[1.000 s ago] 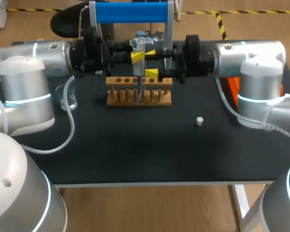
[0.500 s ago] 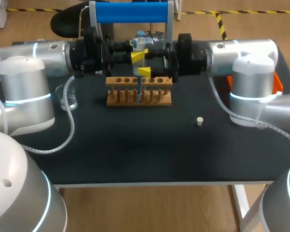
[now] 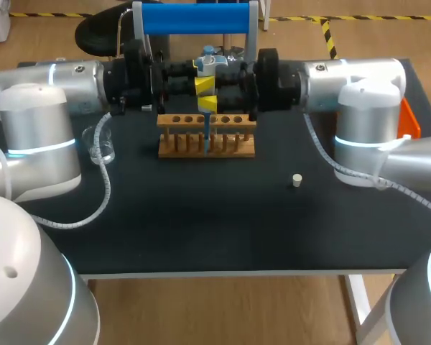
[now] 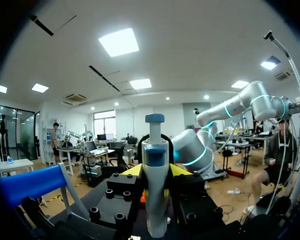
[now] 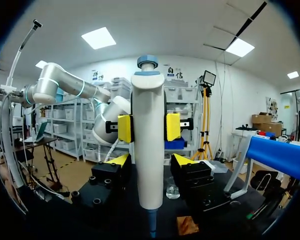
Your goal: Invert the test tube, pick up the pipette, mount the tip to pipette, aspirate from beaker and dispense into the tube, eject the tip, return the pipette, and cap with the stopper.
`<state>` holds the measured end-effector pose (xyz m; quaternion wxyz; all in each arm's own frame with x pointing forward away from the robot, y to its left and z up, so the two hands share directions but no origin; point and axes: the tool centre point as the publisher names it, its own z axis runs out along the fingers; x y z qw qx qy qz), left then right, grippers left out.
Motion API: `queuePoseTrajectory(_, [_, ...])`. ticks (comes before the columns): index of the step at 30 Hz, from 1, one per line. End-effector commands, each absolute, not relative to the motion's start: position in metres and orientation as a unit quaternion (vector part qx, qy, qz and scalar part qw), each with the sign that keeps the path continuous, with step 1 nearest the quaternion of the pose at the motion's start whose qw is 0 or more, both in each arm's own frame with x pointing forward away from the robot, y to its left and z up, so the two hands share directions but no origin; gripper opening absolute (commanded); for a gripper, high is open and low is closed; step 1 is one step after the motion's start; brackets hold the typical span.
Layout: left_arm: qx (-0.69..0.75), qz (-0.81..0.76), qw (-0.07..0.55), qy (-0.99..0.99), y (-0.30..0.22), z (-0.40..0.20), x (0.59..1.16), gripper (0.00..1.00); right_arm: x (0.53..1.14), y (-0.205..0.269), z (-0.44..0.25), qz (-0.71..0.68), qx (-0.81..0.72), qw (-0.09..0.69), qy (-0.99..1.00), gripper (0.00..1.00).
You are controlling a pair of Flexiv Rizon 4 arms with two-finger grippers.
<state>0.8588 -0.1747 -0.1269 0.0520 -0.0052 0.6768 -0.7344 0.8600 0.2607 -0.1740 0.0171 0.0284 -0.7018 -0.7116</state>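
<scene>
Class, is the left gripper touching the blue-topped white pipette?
Touching. Right wrist view: the left gripper presses yellow fingers on the white pipette from both sides.

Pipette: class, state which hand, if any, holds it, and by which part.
The left hand is shut on the pipette, clamping its upper body from two sides. The right hand is open, flanking it lower down.

From above, the left hand [image 3: 202, 84] and right hand [image 3: 210, 105] hide part of the pipette [image 3: 209, 61]. Where its tip [image 3: 207, 131] ends within the rack [image 3: 179, 147] is too small to tell.
</scene>
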Motion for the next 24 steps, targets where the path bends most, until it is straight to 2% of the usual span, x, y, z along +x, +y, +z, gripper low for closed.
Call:
queuePoseTrajectory(1, [-0.004, -0.735, 0.052, 0.676, -0.1749, -0.1274, 0.8597, 0.00, 0.8612, 0.2615, -0.1745, -0.711, 0.030, 0.018, -0.702, 0.48])
queuePoseTrajectory(6, [-0.004, -0.735, 0.052, 0.676, -0.1749, -0.1274, 0.8597, 0.00, 0.8616, 0.2618, -0.1747, -0.711, 0.029, 0.019, -0.702, 0.47])
queuePoseTrajectory(11, [-0.004, -0.735, 0.052, 0.676, -0.1749, -0.1274, 0.8597, 0.00, 0.8617, 0.2629, -0.1753, -0.710, 0.032, 0.021, -0.703, 0.37])
queuePoseTrajectory(17, [-0.004, -0.735, 0.052, 0.676, -0.1749, -0.1274, 0.8597, 0.00, 0.8621, 0.2637, -0.1748, -0.709, 0.033, 0.023, -0.704, 0.31])
queuePoseTrajectory(18, [-0.004, -0.735, 0.052, 0.676, -0.1749, -0.1274, 0.8597, 0.00, 0.8620, 0.2638, -0.1747, -0.709, 0.034, 0.024, -0.704, 0.27])
queuePoseTrajectory(20, [-0.004, -0.735, 0.052, 0.676, -0.1749, -0.1274, 0.8597, 0.00, 0.8621, 0.2638, -0.1743, -0.709, 0.035, 0.025, -0.704, 0.13])
queuePoseTrajectory(21, [-0.004, -0.735, 0.052, 0.676, -0.1749, -0.1274, 0.8597, 0.00, 0.8622, 0.2638, -0.1742, -0.709, 0.035, 0.025, -0.703, 0.00])
queuePoseTrajectory(24, [-0.004, -0.735, 0.052, 0.676, -0.1749, -0.1274, 0.8597, 0.00, 0.8616, 0.2640, -0.1734, -0.710, 0.038, 0.028, -0.702, 0.00])
